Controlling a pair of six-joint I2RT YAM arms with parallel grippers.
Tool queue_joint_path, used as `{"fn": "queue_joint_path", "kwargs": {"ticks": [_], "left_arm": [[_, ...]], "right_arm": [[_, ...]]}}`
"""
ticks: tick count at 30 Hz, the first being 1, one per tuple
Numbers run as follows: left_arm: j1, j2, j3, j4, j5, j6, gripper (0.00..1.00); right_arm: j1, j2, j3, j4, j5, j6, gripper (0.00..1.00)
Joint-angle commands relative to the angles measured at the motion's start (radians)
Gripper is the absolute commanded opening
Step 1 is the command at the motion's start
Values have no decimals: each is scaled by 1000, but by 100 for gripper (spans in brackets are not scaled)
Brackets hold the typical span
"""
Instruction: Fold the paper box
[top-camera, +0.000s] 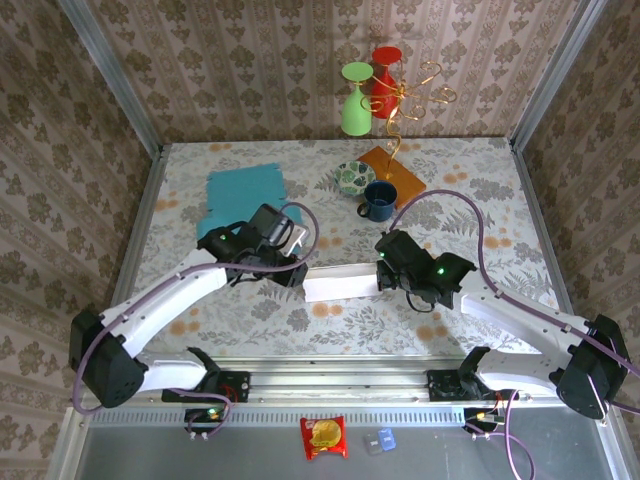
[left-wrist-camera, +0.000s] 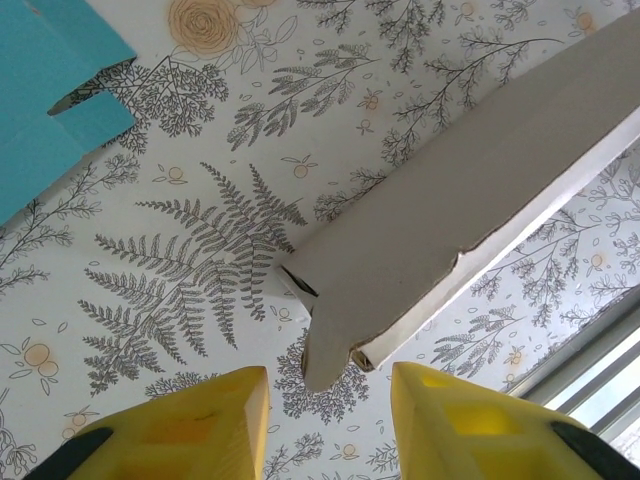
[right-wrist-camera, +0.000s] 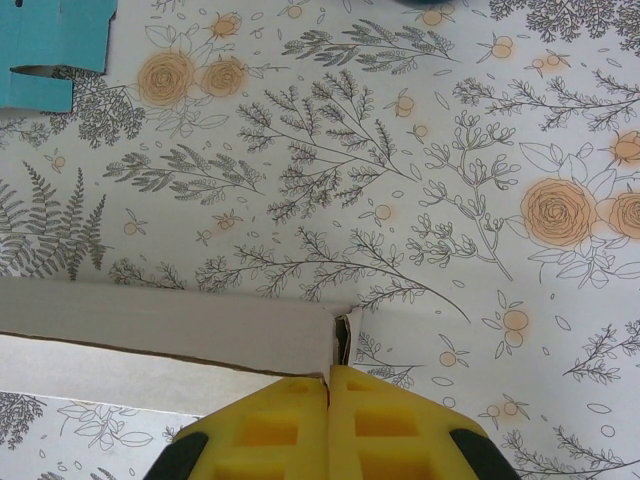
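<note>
1. The white paper box (top-camera: 340, 283) lies mid-surface (top-camera: 460, 180), running from 9 to 3 o'clock.
2. The left gripper (left-wrist-camera: 325, 400) is at its 9 o'clock end, fingers apart around a flap.
3. The right gripper (right-wrist-camera: 328, 392) is at the 3 o'clock end, fingers pressed together.

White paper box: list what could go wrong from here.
1. The right gripper is shut on what looks like just a thin edge at the end of the white paper box. That edge could slip out or tear.
2. The left gripper has its jaws apart, with the box's loose, ragged end flap just ahead. Closing there might crush the corner instead of folding it.
</note>
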Motion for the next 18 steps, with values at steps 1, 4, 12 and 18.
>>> {"fn": "queue_joint_path", "kwargs": {"ticks": [1, 4, 12, 18], "left_arm": [[-17, 9, 38, -43, -40, -27, 38], [-26, 21, 38, -43, -61, -32, 36], [-44, 57, 67, -46, -110, -36, 27], [-54, 80, 77, -39, -124, -41, 22]], "right_arm": [[11, 21, 12, -62, 15, 22, 0], [9, 16, 11, -63, 14, 22, 0], [10, 6, 0, -64, 14, 26, 0], [10, 7, 1, -62, 11, 25, 0]]}}
